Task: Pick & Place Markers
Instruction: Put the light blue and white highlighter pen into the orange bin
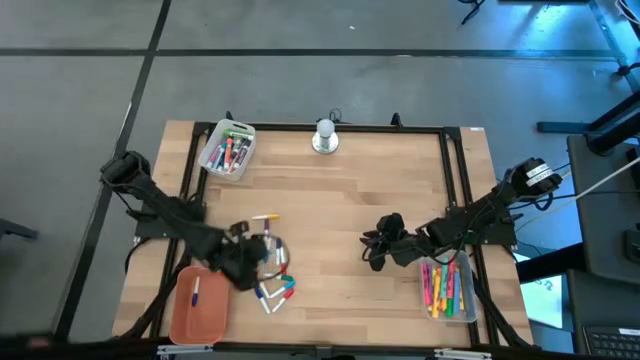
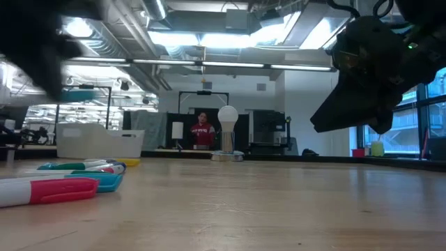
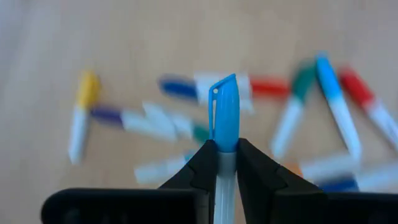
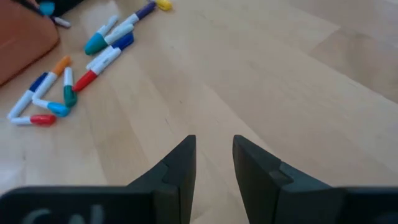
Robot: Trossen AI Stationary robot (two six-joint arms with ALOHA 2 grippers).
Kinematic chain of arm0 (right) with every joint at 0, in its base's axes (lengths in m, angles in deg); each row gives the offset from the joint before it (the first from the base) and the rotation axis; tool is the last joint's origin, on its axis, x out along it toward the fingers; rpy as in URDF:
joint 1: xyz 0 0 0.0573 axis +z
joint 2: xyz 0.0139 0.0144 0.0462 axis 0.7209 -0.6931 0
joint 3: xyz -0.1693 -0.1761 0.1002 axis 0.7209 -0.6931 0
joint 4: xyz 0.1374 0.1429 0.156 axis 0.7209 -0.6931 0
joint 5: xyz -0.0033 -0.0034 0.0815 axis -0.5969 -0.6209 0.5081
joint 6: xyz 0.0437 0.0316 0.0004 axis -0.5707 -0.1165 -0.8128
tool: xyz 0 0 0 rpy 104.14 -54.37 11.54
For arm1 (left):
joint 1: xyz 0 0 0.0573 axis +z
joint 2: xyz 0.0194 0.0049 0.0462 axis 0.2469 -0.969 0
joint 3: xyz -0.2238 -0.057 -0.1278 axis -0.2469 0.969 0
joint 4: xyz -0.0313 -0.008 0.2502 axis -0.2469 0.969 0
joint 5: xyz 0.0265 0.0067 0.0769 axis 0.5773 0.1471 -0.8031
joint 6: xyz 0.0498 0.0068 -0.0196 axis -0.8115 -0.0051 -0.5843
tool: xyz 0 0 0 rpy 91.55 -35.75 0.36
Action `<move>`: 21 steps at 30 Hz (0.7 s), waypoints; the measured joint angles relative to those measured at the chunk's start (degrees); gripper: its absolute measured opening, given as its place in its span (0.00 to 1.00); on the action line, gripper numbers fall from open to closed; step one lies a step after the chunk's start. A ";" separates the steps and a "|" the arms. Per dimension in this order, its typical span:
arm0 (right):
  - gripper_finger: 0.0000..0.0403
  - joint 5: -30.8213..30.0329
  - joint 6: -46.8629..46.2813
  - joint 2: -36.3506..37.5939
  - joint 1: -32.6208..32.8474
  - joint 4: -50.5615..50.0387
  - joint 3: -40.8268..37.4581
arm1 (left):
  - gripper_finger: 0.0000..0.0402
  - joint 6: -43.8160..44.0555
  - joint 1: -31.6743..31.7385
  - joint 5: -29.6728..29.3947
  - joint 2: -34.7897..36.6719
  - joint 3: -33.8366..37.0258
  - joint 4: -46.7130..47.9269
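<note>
Several markers (image 1: 272,280) lie loose on the wooden table near its front left; the right wrist view shows them too (image 4: 68,81). My left gripper (image 3: 225,146) hangs above this pile, shut on a white marker with a light-blue cap (image 3: 224,112). In the high view it is the dark mass (image 1: 250,262) beside the orange tray (image 1: 180,325). My right gripper (image 4: 214,155) hovers open over bare wood right of the table's middle (image 1: 375,245), with nothing between its fingers. My left gripper pinches the marker's white barrel (image 3: 224,167) between its two fingers, just behind the blue cap. The marker lies along the fingers, and its cap sticks out past the fingertips. It is lifted clear of the table, above the loose markers.
The orange tray holds one marker (image 1: 196,291). A clear tray with markers (image 1: 228,150) stands at the far left, and another (image 1: 447,288) at the near right. A white ball-shaped object on a round base (image 1: 325,135) stands at the middle of the far edge.
</note>
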 joint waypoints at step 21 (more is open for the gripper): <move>0.26 -3.03 0.48 0.00 -0.76 3.64 0.00 | 0.09 22.01 -21.22 -9.22 0.17 -12.11 18.20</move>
